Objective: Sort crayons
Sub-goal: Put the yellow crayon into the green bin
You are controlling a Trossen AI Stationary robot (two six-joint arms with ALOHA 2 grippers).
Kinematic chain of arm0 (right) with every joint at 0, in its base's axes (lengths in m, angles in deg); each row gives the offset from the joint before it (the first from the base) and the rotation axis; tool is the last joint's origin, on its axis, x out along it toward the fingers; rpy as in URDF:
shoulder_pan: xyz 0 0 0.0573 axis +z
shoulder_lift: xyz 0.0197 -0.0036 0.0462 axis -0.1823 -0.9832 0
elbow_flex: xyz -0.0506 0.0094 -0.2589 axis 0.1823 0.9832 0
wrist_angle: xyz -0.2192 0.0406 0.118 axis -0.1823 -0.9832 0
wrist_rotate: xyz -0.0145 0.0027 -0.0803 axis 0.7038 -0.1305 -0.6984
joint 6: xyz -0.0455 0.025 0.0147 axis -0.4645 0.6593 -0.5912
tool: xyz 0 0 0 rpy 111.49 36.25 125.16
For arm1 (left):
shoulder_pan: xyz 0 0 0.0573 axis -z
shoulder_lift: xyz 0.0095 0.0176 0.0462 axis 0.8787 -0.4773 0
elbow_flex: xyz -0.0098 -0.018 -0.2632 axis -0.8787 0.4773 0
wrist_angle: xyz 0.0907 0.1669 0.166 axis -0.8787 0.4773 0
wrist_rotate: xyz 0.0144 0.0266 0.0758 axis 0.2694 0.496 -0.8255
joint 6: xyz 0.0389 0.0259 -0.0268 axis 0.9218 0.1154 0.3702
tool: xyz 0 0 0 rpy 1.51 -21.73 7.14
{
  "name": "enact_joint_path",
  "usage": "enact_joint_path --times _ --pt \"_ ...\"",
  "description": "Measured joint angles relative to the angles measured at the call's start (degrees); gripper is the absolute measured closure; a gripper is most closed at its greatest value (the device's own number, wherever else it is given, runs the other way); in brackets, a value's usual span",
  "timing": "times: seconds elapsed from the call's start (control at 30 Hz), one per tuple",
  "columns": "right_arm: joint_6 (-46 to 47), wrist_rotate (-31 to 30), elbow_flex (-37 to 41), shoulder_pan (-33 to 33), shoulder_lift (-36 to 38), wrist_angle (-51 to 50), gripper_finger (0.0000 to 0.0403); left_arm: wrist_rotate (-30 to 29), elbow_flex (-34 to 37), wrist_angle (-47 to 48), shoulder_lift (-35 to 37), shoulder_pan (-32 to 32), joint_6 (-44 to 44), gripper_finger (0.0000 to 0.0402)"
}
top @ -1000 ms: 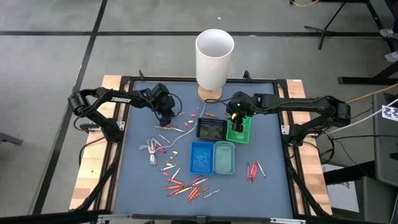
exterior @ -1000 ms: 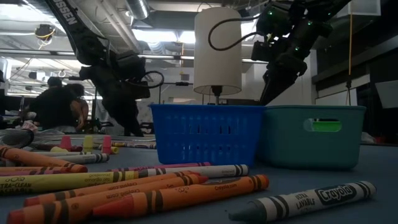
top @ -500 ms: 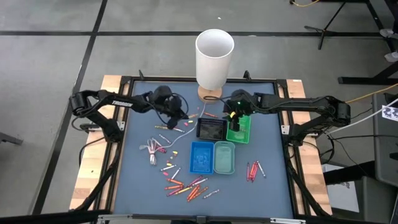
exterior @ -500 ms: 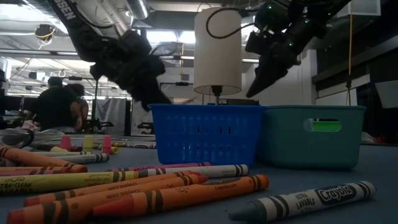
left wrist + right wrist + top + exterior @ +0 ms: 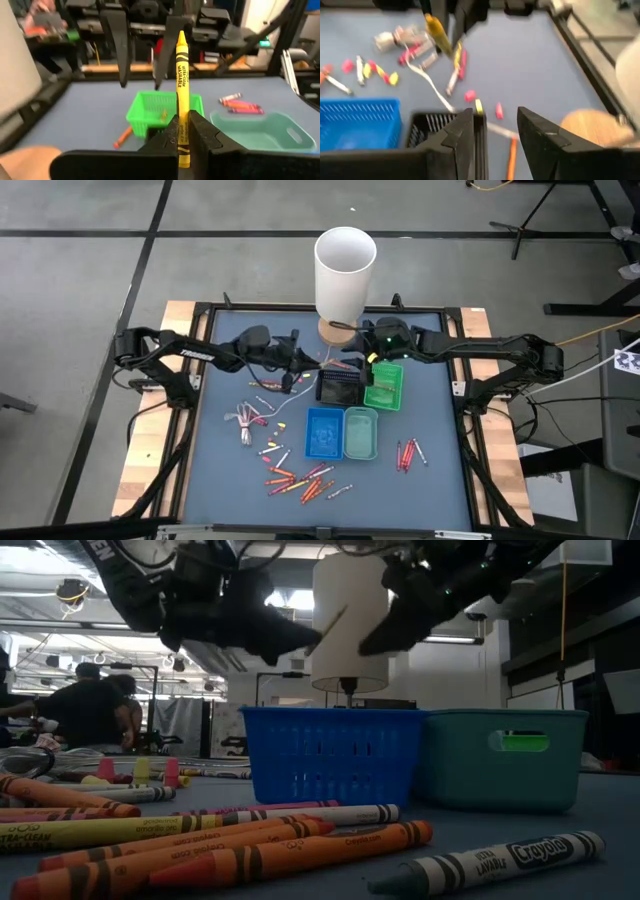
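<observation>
My left gripper [image 5: 305,362] is shut on a yellow crayon [image 5: 182,80], high over the table's far middle. The crayon's tip points at my right gripper [image 5: 360,358], which hangs open just to its right, above the black tray [image 5: 340,387] and green tray [image 5: 384,385]. In the left wrist view the right gripper's two fingers [image 5: 120,50] stand apart just beyond the crayon's tip. The right wrist view shows the yellow crayon [image 5: 437,32] ahead of my right gripper [image 5: 495,125]. Many loose crayons [image 5: 300,480] lie flat on the blue mat. My left gripper pinches the yellow crayon's back part [image 5: 183,114] between its two fingers. Most of the crayon sticks out past the fingertips, in line with them. The fingers reach about level from the table's left side. The crayon is lifted clear of the table.
A blue tray [image 5: 323,430] and a teal tray [image 5: 361,432] stand near the middle. A tall white cylinder [image 5: 345,275] stands at the far edge. A white cord [image 5: 270,405] lies left of centre, and a few red crayons [image 5: 408,452] lie at the right.
My left gripper has risen and swung toward the table's right. It has tipped up from pointing down to about level, carrying the yellow crayon toward my right gripper. My right gripper has risen slightly and tipped up, staying open.
</observation>
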Motion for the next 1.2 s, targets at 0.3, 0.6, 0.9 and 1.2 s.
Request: enact_joint_path --times 0.3,0.6,0.9,1.2 --pt "-0.04 5.98 0.00 0.04 0.00 12.36 0.0251 -1.78 -0.02 -5.92 0.00 1.22 0.07 0.0395" --pt "-0.02 11.58 0.00 0.07 -0.28 16.61 0.0251 -1.87 -0.07 -11.09 0.00 1.22 0.09 0.0394" --pt "-0.03 12.06 -0.04 0.44 -3.58 24.13 0.0251 -2.65 -0.07 -11.45 0.00 1.22 0.09 0.0393" --pt "-1.56 11.95 -0.03 2.01 -4.33 26.35 0.0251 -2.82 -0.07 -11.37 0.00 1.22 0.08 0.0393"
